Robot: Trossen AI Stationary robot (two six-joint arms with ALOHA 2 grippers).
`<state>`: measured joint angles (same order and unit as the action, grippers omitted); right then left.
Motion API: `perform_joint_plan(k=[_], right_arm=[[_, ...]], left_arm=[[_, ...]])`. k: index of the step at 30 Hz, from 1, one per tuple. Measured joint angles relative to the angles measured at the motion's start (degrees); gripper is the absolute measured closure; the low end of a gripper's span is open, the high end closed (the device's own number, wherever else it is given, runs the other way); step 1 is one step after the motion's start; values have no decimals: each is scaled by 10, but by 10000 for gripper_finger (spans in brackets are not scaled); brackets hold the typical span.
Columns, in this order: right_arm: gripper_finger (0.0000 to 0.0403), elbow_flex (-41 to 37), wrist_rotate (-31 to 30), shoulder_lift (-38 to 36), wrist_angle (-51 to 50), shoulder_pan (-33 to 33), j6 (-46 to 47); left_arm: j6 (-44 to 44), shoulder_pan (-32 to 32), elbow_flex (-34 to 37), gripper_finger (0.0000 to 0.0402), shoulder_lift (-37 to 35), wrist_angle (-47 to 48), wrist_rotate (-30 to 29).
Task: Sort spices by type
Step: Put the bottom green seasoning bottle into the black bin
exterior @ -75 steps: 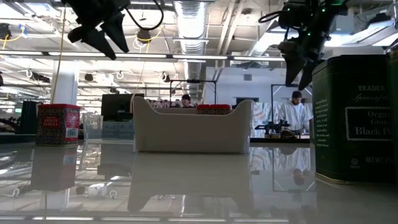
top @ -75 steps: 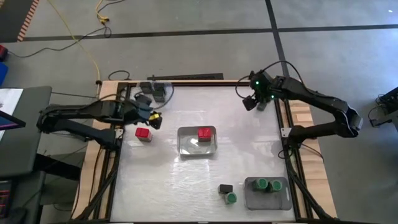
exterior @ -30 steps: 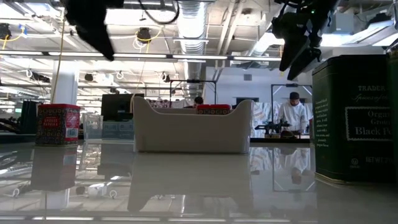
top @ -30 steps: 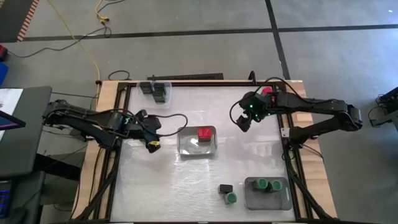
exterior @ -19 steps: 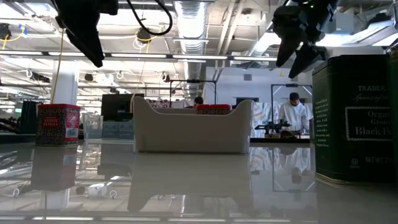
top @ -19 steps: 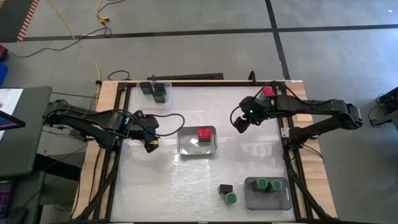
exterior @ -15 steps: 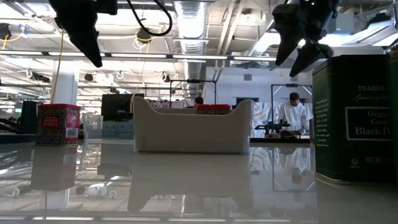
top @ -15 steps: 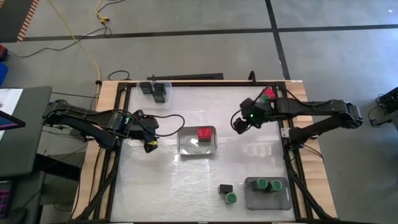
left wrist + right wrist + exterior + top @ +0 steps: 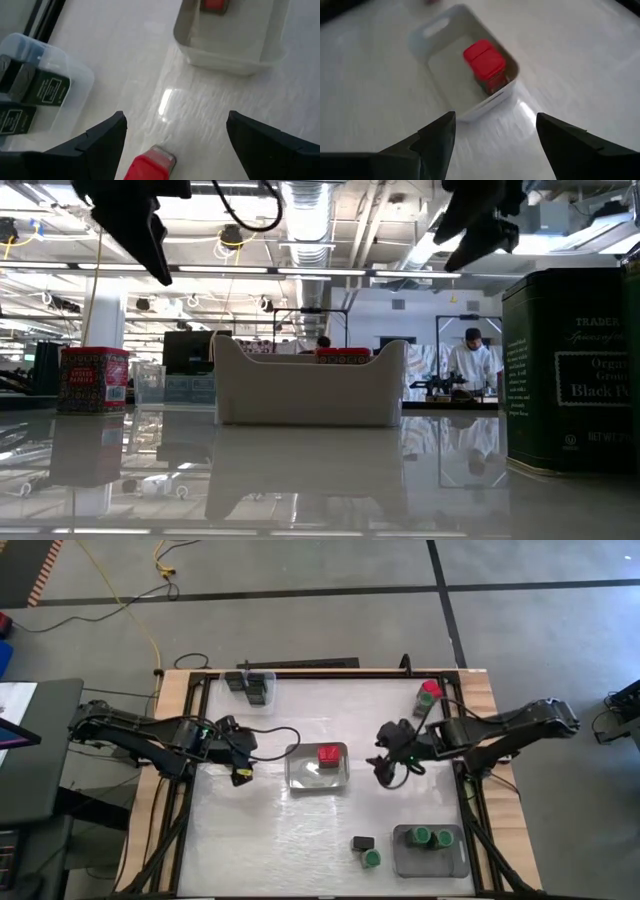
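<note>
Left gripper (image 9: pixel 172 137) jaws wide over red spice (image 9: pixel 148 166): drop straight, centre cap, then pinch. Right gripper (image 9: pixel 495 132) jaws wide, empty, near tray (image 9: pixel 300 776).

A tray (image 9: pixel 317 780) sits mid-table with one spice container (image 9: pixel 327 754) in its far part. The left gripper (image 9: pixel 240 772) hangs just left of it, the right gripper (image 9: pixel 385 766) to its right. At the far left edge a tray (image 9: pixel 262 679) holds boxy containers (image 9: pixel 248 685). Two containers stand at the far right edge. Near right, a tray (image 9: pixel 410 862) holds two round-capped containers (image 9: pixel 428 837); two more containers (image 9: pixel 366 850) stand just left of it
</note>
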<state>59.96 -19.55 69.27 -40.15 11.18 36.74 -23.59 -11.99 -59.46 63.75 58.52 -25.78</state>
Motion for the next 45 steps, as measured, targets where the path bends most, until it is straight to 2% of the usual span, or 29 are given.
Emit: perform_joint_plan(k=[4, 7, 11, 18, 23, 32, 45], right_arm=[[100, 7, 3, 24, 51, 38, -51], [101, 52, 5, 61, 62, 77, -104], [101, 137, 10, 131, -7, 123, -170], [101, 301, 76, 257, -178, 179, -177], [101, 372, 98, 320, -197, 223, -177], [101, 384, 109, 397, -209, 295, -126], [101, 381, 107, 407, -188, 295, -122]], left_arm=[[-17, 0, 0, 75, 0, -32, 0], [-25, 0, 0, 75, 0, -48, 0], [-22, 0, 0, 75, 0, -60, 0], [-23, 0, 0, 75, 0, -59, -1], [-23, 0, 0, 75, 0, -59, -1], [-24, 0, 0, 75, 0, -56, -1], [-47, 0, 0, 75, 0, -57, -1]])
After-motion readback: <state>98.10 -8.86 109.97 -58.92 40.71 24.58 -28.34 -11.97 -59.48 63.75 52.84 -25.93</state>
